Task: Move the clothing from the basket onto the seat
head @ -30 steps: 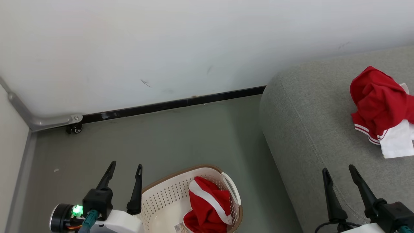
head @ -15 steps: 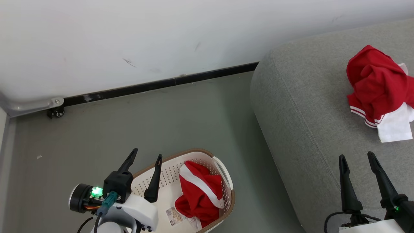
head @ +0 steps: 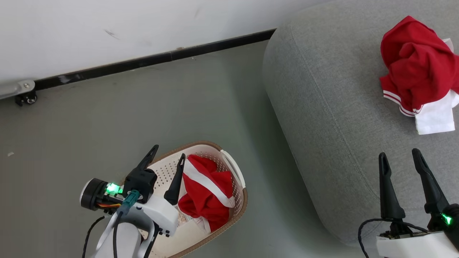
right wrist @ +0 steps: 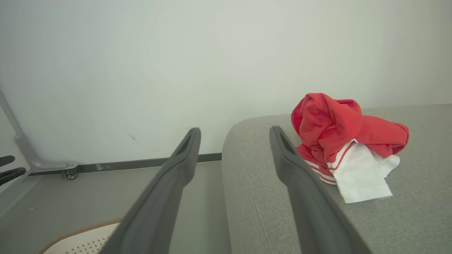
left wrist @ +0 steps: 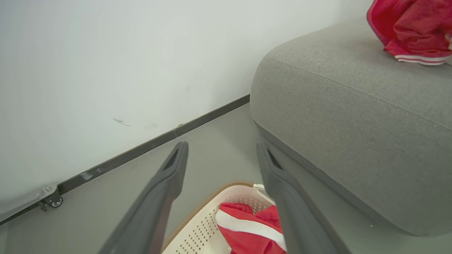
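Observation:
A cream basket (head: 235, 175) with a brown rim stands on the floor at the lower middle. Inside it lies a crumpled red garment (head: 206, 190) with a white stripe, also in the left wrist view (left wrist: 252, 229). My left gripper (head: 169, 152) hangs open over the basket's left half, empty, just left of the garment. A second red and white garment (head: 416, 68) rests on the grey seat (head: 322, 100) at the right. My right gripper (head: 399, 154) is open and empty over the seat's front part, below that garment (right wrist: 335, 130).
A white wall with a black skirting strip (head: 150, 61) runs behind the grey floor. A small caster on a grey metal rail (head: 25, 98) sits at the far left by the wall. The seat's rounded corner (left wrist: 268, 70) stands close to the basket's right.
The camera has tilted down, shifting the whole scene upward. My left gripper has moved right, from beside the basket to over it, close to the garment. Both stay open.

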